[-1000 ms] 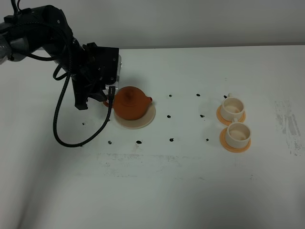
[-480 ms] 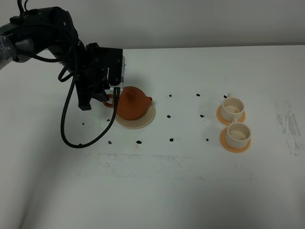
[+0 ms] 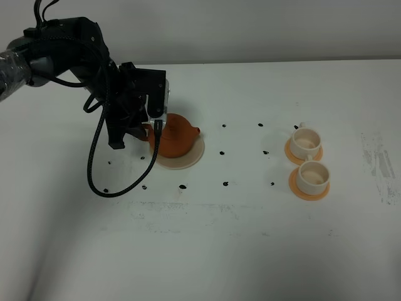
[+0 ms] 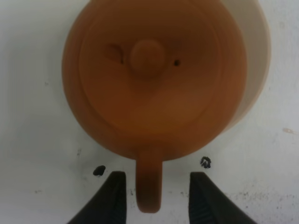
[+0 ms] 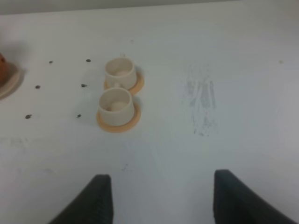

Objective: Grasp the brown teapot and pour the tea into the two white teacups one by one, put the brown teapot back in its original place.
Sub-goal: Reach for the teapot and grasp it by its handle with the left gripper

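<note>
The teapot [image 3: 177, 135], set on its saucer [image 3: 195, 157], has its handle straddled by the half-open left claw [image 4: 157, 186]; nothing is gripped.

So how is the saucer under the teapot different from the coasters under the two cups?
The saucer is cream; the far coaster and near coaster are orange. The saucer is wider than either coaster. The saucer bears the brown teapot; each coaster bears one of the white teacups. All three are round, flat and on the table.

Saucer [image 4: 259, 70] mostly hidden (beneath the brown teapot [image 4: 154, 88]).
</note>
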Available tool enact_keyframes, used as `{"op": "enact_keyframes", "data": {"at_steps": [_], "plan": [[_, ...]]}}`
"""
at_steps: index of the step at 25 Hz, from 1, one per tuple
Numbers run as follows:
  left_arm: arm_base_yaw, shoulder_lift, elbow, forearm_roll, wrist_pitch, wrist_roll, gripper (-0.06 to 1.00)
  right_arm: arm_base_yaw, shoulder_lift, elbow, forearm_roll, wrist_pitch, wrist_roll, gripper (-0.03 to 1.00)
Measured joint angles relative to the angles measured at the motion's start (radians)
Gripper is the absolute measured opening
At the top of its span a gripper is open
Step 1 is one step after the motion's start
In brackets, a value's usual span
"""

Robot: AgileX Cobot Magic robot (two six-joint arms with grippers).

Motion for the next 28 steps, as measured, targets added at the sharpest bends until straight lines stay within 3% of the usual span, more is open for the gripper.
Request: {"op": "enact_keyframes", "data": {"at_steps": [12, 17, 28], "plan": [[0.0, 0.027, 0.0, 0.003, -0.01, -0.001, 0.3, 0.0, 0.0, 0.0, 0.0, 0.0, 0.0, 0.46], [0.0, 0.027, 0.0, 0.015, -0.023, -0.017, 0.09, 0.0, 0.0, 0.0, 0.0, 0.0, 0.0, 0.46], [-0.003, 0.027, 0.0, 0.017, -0.034, -0.066, 0.08, 0.0, 0.0, 0.0, 0.0, 0.0, 0.0, 0.46]]}}
